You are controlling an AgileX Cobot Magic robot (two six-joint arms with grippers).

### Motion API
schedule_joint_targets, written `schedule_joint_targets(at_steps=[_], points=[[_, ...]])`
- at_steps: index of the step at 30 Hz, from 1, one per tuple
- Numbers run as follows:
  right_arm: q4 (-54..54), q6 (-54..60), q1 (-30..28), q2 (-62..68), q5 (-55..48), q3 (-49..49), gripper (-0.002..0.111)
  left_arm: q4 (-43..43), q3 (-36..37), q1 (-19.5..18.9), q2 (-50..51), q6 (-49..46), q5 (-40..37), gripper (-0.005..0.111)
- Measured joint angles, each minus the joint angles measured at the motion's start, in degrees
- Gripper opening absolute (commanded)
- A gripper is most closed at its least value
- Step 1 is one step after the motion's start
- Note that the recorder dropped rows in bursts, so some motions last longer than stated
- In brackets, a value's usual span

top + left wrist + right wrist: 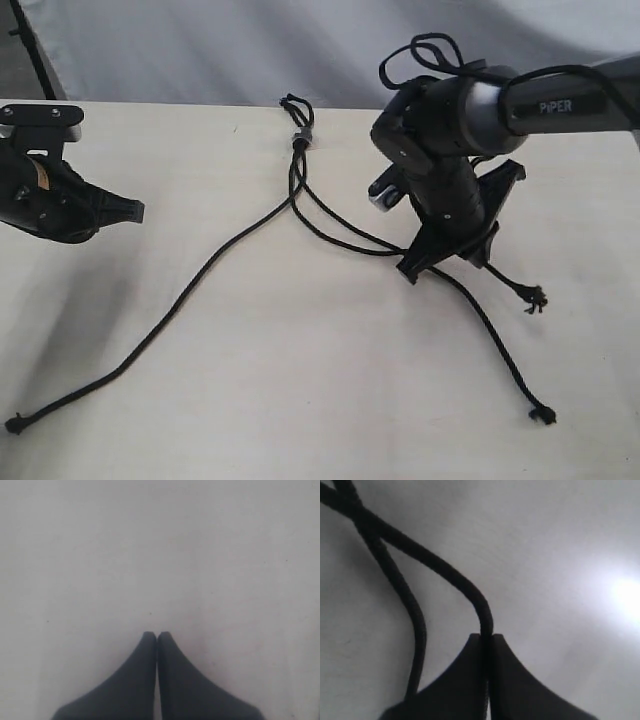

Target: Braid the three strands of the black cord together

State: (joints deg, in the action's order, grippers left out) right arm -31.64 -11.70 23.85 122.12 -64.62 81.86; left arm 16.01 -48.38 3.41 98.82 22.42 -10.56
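Observation:
The black cord lies on the pale table, its small loop [293, 103] and grey band [301, 138] at the far middle. One strand [190, 285] runs to a knot [14, 423] at the near left. The other two strands curve right and pass under my right gripper [408, 270]; their knotted ends [543, 414] [535, 297] lie beyond it. My right gripper [487, 637] is shut on one strand [445, 572], while the second strand [405, 597] crosses it and passes beside the fingers. Which end belongs to the held strand is hidden. My left gripper [135, 210] [157, 636] hangs shut at the left, empty, away from the cord.
A grey cloth backdrop [200, 50] hangs behind the table's far edge. The right arm's thicker black cables [430, 50] loop above its wrist. A black stand leg [40, 60] shows at the far left.

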Motion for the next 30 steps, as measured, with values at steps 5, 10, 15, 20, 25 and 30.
schedule_joint_targets(at_steps=[5,10,15,20,25,30], points=[[5.5,1.6,-0.7,2.2,1.3,-1.6,0.0,0.0,0.0,0.0,0.0,0.0,0.0,0.001],[10.0,7.5,2.5,1.3,-1.0,-4.3,0.0,0.0,0.0,0.0,0.0,0.0,0.0,0.001],[27.9,22.6,8.5,0.3,-6.3,-4.5,0.0,0.0,0.0,0.0,0.0,0.0,0.0,0.001],[38.6,29.9,15.0,-6.2,-2.4,-2.6,0.0,0.0,0.0,0.0,0.0,0.0,0.0,0.001],[33.4,29.6,10.1,-15.4,-0.8,-1.7,0.0,0.0,0.0,0.0,0.0,0.0,0.0,0.001],[26.1,24.1,-2.0,-18.0,0.5,-1.8,0.0,0.0,0.0,0.0,0.0,0.0,0.0,0.001]])
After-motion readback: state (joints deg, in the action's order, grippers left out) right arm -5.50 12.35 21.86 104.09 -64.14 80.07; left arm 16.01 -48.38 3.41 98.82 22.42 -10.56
